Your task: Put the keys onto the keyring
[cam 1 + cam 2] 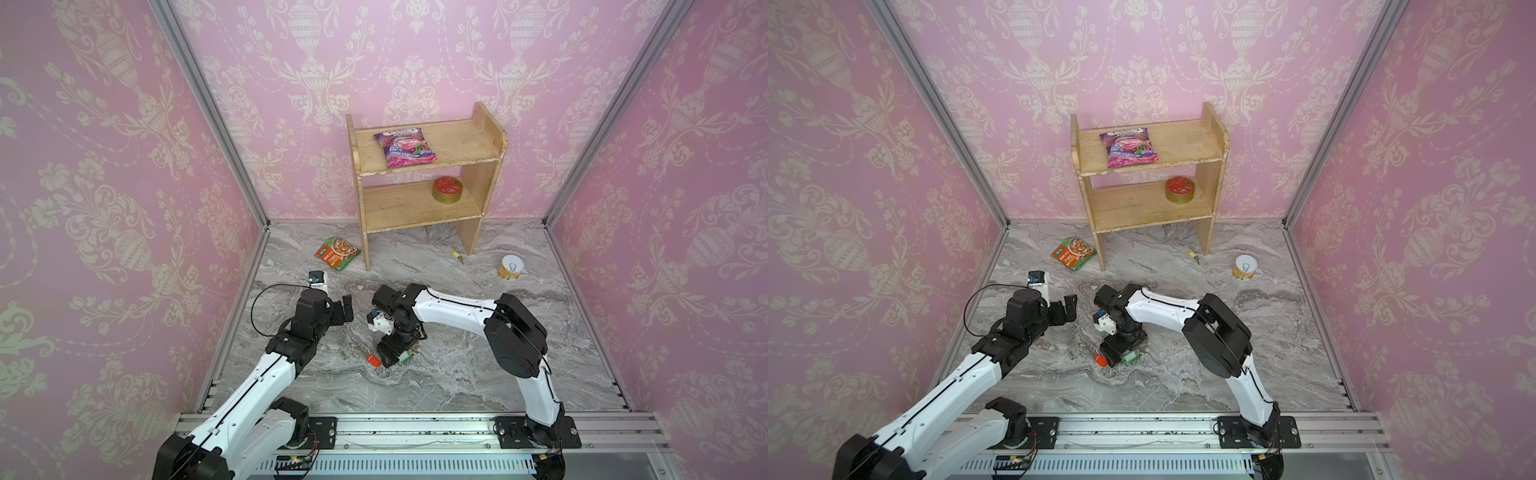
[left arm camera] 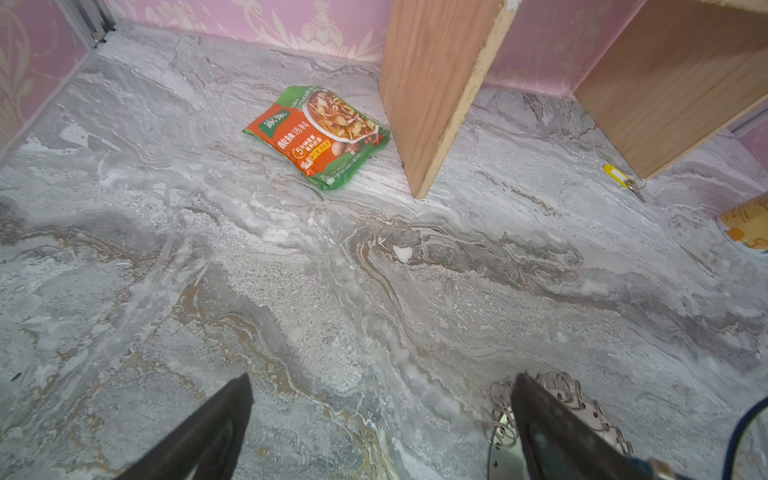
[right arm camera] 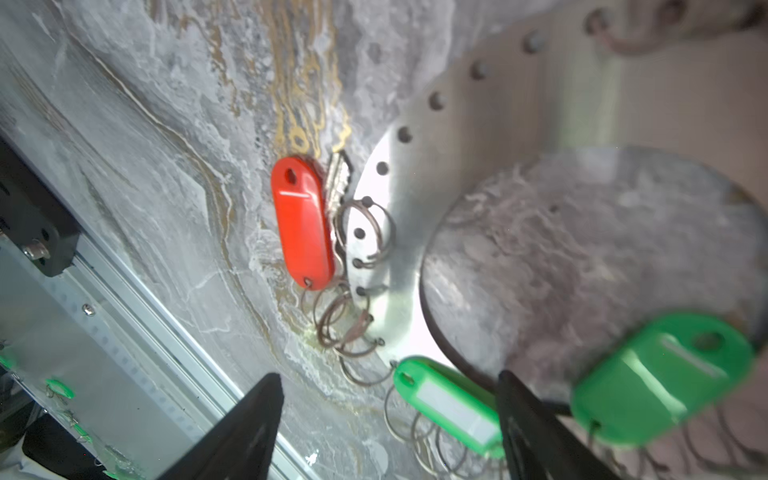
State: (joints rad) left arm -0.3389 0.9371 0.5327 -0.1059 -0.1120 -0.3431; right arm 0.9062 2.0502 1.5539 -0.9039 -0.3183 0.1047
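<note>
My right pincer (image 3: pixel 388 376) hung open, empty, over the keyring (image 3: pixel 498 104) toward the table's (image 1: pixel 457 374) front edge; my left pincer (image 2: pixel 382 375) was open too. Next step needed: gripping the keyring.

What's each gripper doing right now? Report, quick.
Left gripper: open, holding nothing.
Right gripper: open at the rim of the keyring; a green-tagged key lies beside one finger, not clamped.

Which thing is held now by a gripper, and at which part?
Nothing is held: the left gripper and the right gripper both stand open.
</note>
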